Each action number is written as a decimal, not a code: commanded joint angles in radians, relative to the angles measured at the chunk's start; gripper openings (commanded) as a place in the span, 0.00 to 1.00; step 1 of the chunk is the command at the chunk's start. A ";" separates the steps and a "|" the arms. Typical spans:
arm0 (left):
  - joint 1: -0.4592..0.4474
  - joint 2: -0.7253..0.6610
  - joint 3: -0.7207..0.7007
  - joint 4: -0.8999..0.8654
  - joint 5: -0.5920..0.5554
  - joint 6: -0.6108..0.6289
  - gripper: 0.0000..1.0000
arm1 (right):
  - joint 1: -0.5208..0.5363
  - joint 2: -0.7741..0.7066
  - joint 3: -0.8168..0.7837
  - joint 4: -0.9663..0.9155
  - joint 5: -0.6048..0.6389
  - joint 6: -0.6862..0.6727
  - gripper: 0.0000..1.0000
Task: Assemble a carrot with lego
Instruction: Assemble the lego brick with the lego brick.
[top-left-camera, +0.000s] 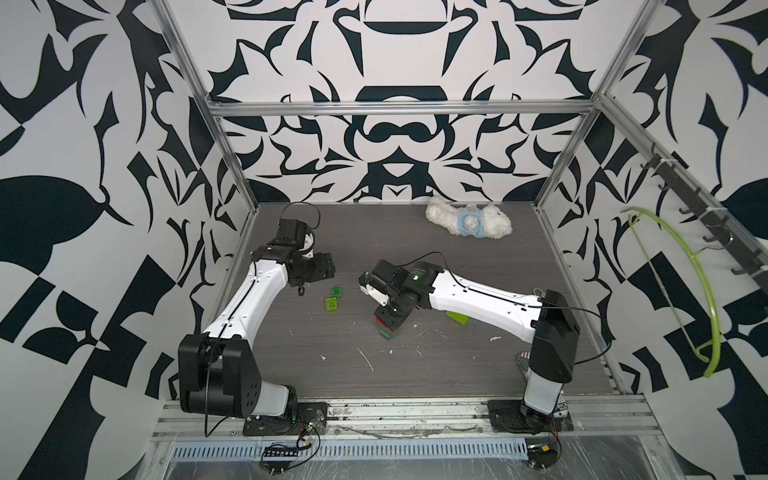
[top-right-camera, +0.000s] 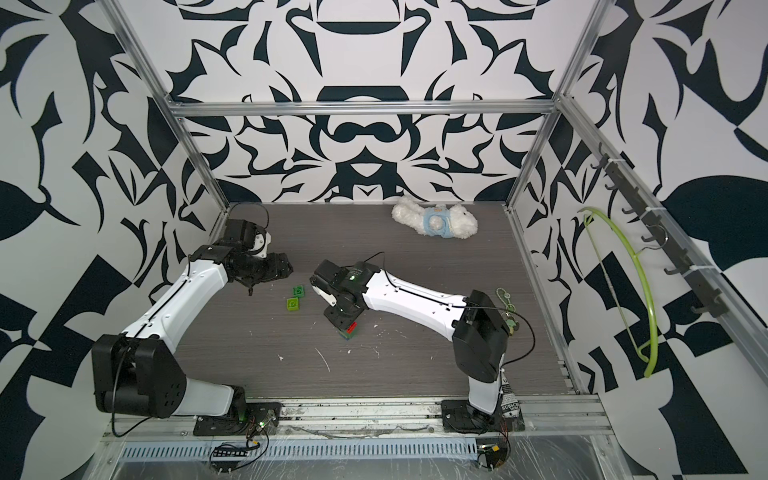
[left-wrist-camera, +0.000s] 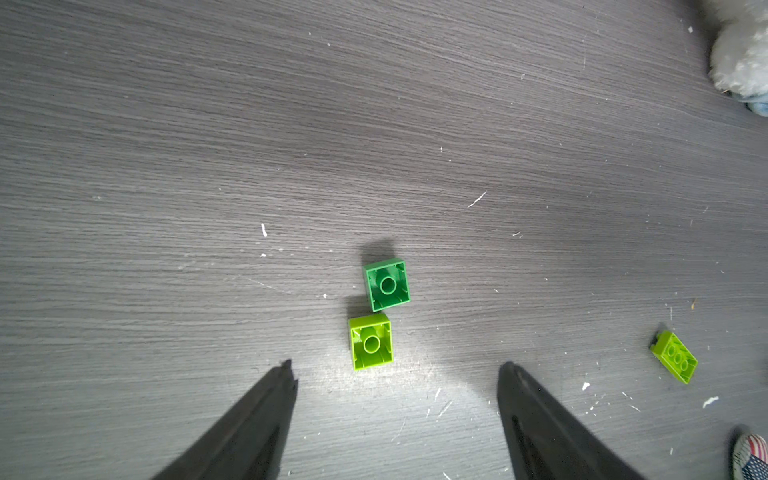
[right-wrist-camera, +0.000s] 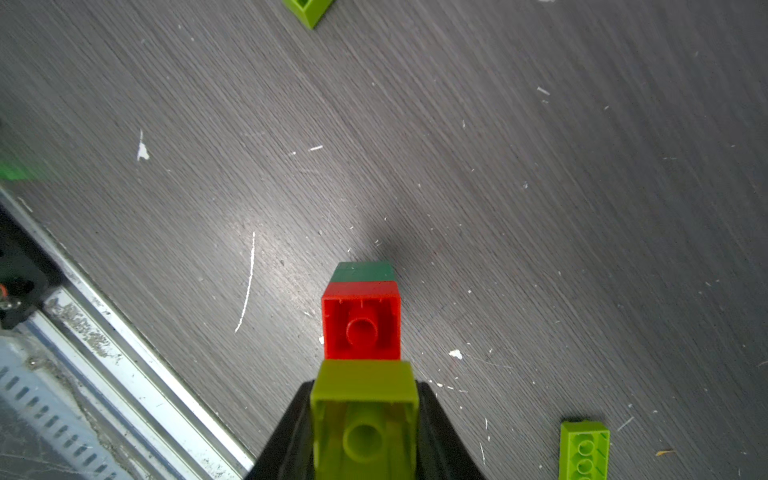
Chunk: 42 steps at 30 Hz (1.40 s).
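The carrot is a short stack (top-left-camera: 387, 332) (top-right-camera: 348, 330) standing at mid-table, showing red, dark green and blue layers in both top views. My right gripper (right-wrist-camera: 365, 390) (top-left-camera: 388, 320) is right over it, shut on a lime square brick (right-wrist-camera: 365, 419) with its hollow side up. That brick's edge meets the stack's red brick (right-wrist-camera: 360, 320); whether it is seated I cannot tell. Loose lego lies to the left: a dark green square brick (left-wrist-camera: 387, 285) (top-left-camera: 337, 290) and a lime square brick (left-wrist-camera: 370, 341) (top-left-camera: 332, 304), both hollow side up. My left gripper (left-wrist-camera: 397, 368) (top-left-camera: 300, 291) hangs open just short of the lime one.
An oblong lime brick (right-wrist-camera: 585, 451) (left-wrist-camera: 675, 357) lies under the right forearm. A white plush toy (top-left-camera: 468, 222) lies at the back of the table. A keychain (top-right-camera: 505, 303) and a small flag-patterned item (top-left-camera: 524, 357) sit near the right arm's base. A green hanger (top-left-camera: 702, 291) hangs on the right wall.
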 joint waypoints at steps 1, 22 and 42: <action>0.004 -0.021 -0.019 0.001 0.019 -0.002 0.84 | 0.014 -0.043 0.003 0.016 0.019 0.057 0.32; 0.005 -0.021 -0.021 0.000 0.033 -0.006 0.84 | 0.017 0.024 -0.005 0.011 0.033 0.092 0.32; 0.002 -0.025 -0.021 0.001 0.032 -0.005 0.84 | 0.017 0.053 -0.019 -0.001 0.024 0.086 0.31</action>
